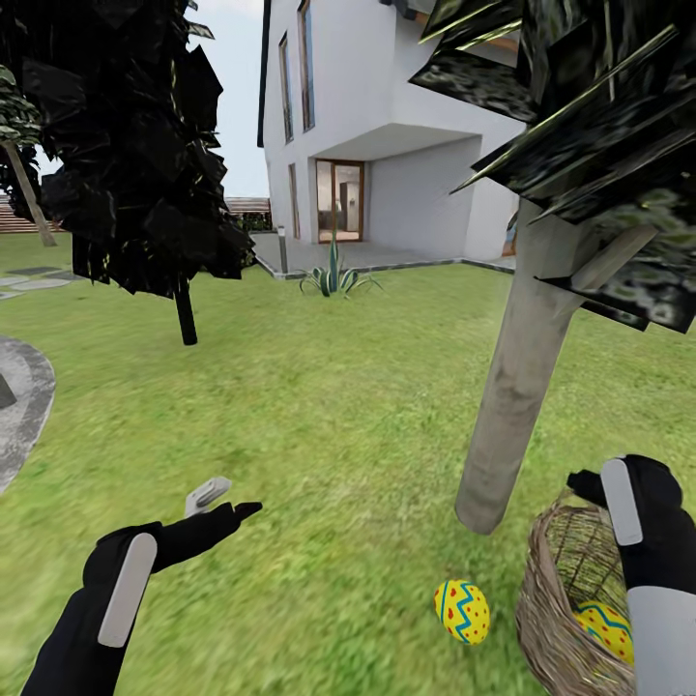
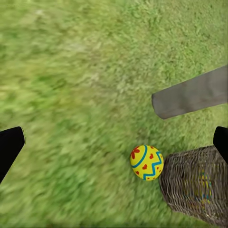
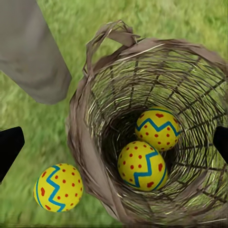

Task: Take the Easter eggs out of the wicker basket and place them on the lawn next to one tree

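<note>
Hiding one egg (image 1: 606, 628) behind basket (image 1: 556, 619) weave, right fingers (image 1: 623, 503) spread; left fingers (image 1: 224, 501) released.

The lawn (image 1: 319, 416) carries the tree (image 1: 517, 387), the wicker basket (image 1: 556, 619) and one Easter egg (image 1: 462, 611) beside it.

Two eggs (image 3: 147, 149) in basket (image 3: 95, 156); one (image 1: 462, 611) beside tree (image 1: 507, 406).

This is the garden of a home, rendered in a simulator. A broad green lawn (image 1: 319, 406) runs up to a white house (image 1: 387, 126) with tall windows and a glazed patio door (image 1: 339, 200). Trees, a spiky plant (image 1: 333, 275), a paved round patio (image 1: 21, 406) and a slatted wooden fence (image 1: 19, 220) surround it.
</note>
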{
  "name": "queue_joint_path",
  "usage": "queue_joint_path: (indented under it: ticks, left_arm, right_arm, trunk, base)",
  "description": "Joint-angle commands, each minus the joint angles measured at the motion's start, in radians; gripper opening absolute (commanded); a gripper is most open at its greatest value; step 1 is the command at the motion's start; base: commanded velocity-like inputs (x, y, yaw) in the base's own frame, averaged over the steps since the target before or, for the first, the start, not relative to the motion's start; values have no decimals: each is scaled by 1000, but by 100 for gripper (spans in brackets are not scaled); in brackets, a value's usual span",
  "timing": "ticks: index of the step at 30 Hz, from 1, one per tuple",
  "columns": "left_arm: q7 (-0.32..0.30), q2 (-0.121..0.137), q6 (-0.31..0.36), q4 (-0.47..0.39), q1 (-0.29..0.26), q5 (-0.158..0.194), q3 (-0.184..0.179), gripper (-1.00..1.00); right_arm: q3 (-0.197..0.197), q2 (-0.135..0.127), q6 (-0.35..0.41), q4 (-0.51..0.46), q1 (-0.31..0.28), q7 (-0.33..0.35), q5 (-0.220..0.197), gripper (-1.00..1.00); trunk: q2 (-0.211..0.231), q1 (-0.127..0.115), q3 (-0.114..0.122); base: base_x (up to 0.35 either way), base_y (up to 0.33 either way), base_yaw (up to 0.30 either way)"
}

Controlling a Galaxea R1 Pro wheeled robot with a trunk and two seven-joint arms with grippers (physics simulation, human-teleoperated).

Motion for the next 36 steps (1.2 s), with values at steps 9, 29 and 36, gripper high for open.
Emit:
queue_joint_path:
  ticks: [9,29,36]
  left_arm:
    - [-14,-2,-88,0,-1,-48,3,100]
    - [-12,-2,-96,0,-1,-51,5,100]
    - [-12,-2,-96,0,-1,-50,6,100]
  right_arm:
    - [-4,-44,2,59,3,61,-10,100]
    - [-21,-86,-6,216,9,193,-4,100]
    - [-22,-99,-12,272,10,212,-4,100]
  trunk:
    - [0,0,-1]
    - [0,0,-1]
    - [0,0,-1]
  base:
    - [0,0,0]
    - [17,-107,0]
    - [0,-164,0]
